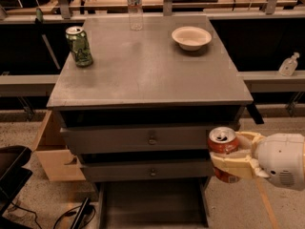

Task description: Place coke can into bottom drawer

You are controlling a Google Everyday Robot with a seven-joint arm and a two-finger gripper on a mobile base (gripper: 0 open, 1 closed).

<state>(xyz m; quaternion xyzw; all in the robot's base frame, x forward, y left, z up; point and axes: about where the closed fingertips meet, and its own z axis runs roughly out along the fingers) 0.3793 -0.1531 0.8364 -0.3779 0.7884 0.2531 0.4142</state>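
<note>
Counter (143, 75) top carries only bystanders, a green can (78, 46), a bowl (191, 37) and a bottle (135, 6), all well above my work. Beneath it the bottom drawer (152, 206) stands pulled out, its dark floor open from above. My pincer (228, 157) hangs below the counter's right front corner, pinching the coke can (222, 143) upright across its body, so it should land standing. I judge the drawer's right wall is the edge to clear, moving left and down.

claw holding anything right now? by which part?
Yes. The claw holds the coke can upright, clamped around its side wall at mid-height, top rim free, at the right of the cabinet front.
</note>
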